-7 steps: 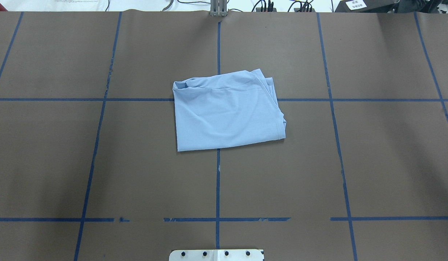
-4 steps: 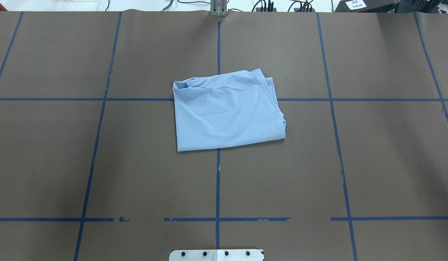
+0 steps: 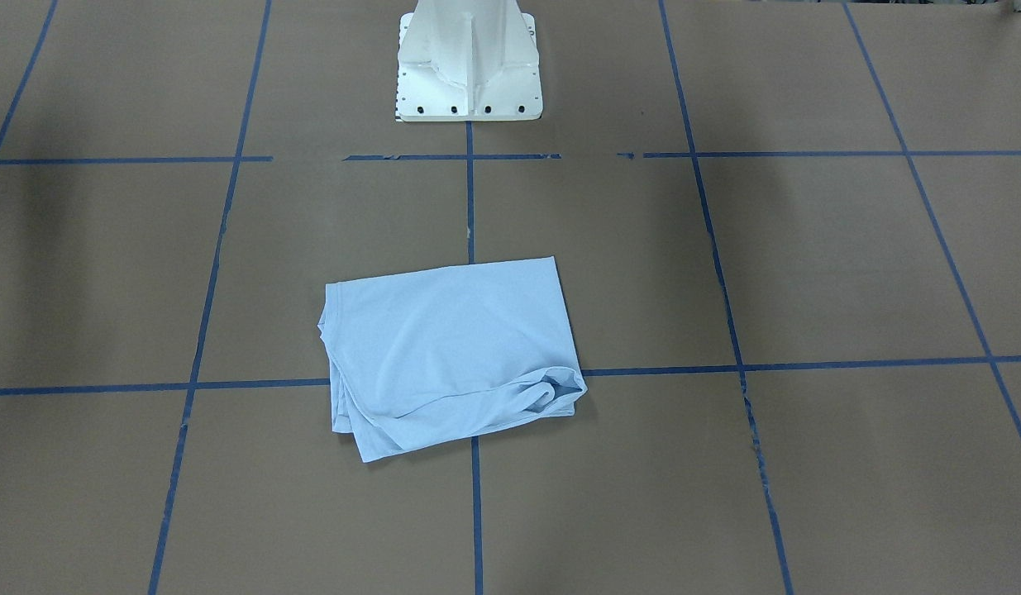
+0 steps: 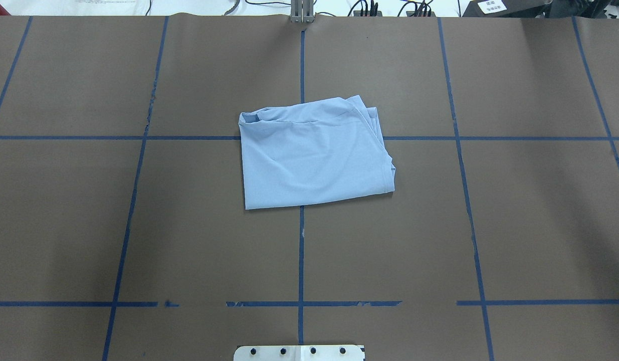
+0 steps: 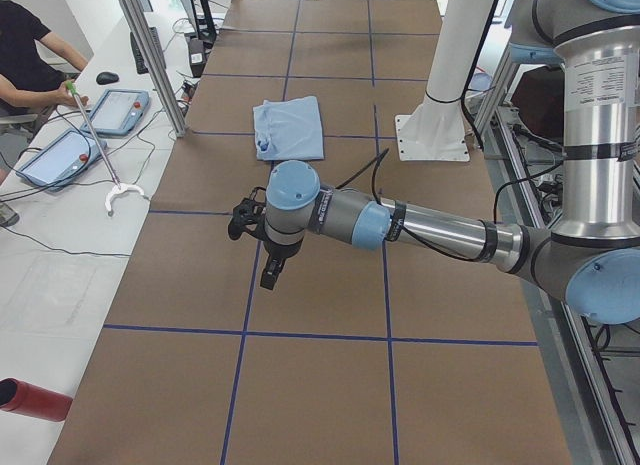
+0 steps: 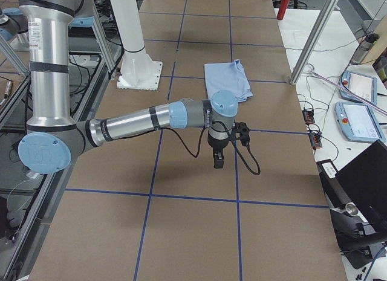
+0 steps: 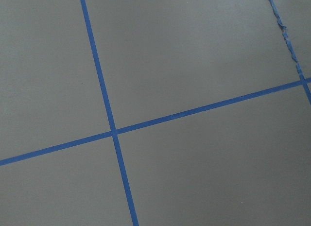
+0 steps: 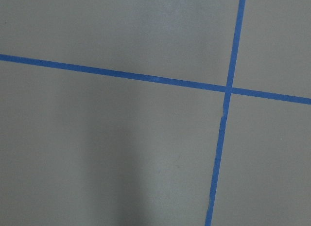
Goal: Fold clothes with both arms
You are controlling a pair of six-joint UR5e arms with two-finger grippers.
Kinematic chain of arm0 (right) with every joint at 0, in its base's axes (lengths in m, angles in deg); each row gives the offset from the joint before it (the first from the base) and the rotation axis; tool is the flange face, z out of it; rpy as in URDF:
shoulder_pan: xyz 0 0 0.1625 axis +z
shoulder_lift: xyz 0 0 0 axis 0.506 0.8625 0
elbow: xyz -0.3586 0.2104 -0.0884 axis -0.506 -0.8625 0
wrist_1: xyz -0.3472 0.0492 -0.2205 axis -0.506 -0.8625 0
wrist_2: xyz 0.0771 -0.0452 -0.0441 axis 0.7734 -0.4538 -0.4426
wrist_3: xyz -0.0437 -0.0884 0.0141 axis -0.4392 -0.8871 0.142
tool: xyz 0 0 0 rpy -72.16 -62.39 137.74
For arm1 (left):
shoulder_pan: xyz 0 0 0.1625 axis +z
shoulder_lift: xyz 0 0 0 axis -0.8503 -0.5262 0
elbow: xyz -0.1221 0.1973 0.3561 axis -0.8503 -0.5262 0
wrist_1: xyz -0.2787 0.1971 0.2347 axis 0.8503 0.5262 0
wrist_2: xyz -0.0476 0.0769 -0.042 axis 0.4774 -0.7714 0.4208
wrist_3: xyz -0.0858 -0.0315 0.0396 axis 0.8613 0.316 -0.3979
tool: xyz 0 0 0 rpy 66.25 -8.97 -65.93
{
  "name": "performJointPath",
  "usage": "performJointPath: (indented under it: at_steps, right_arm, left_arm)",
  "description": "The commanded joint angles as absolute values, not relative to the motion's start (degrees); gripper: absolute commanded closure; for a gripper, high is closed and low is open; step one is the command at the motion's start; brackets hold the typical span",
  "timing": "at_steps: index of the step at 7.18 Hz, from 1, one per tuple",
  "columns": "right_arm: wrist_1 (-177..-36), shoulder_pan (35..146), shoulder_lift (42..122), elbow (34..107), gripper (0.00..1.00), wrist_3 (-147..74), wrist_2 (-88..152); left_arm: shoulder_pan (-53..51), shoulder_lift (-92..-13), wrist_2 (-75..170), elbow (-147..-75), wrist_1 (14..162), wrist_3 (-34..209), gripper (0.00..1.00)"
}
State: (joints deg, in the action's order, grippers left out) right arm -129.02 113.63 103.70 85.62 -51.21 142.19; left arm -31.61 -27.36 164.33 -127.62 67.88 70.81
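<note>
The light blue T-shirt (image 4: 314, 155) lies folded into a rough rectangle at the middle of the brown table, with layered edges on its right side. It also shows in the front view (image 3: 448, 355) and in both side views (image 5: 290, 128) (image 6: 228, 80). Its print is hidden. The left arm's gripper (image 5: 272, 275) hangs over bare table far from the shirt, and I cannot tell if it is open or shut. The right arm's gripper (image 6: 217, 160) also hangs over bare table away from the shirt, its state unclear. Both wrist views show only table and blue tape.
The white pedestal base (image 3: 469, 66) stands at the robot's side of the table. An operator (image 5: 30, 55) sits by tablets (image 5: 120, 110) beyond the far edge. A metal post (image 5: 150, 55) stands at that edge. A red cylinder (image 5: 35, 400) lies off the table.
</note>
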Motion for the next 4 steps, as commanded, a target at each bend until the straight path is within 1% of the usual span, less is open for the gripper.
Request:
performJointPath:
  at_steps: [1, 2, 3, 4]
  right_arm:
    - [-129.02, 113.63, 103.05, 85.64, 0.00, -51.28, 141.74]
    - [-129.02, 113.63, 103.14, 85.20, 0.00, -51.28, 141.74]
    - [-129.02, 113.63, 103.14, 84.68, 0.00, -51.19, 141.74]
    - [-129.02, 113.63, 102.10, 81.45, 0.00, -51.19, 141.74]
  left_arm:
    - [-31.49, -27.37, 164.35, -126.34, 68.66, 70.56, 0.00]
    - [-31.57, -27.81, 164.35, -126.06, 69.28, 70.73, 0.00]
    - [-31.31, -28.25, 163.92, -123.45, 69.20, 71.25, 0.00]
    - [-31.40, -30.52, 163.48, -121.34, 68.85, 71.78, 0.00]
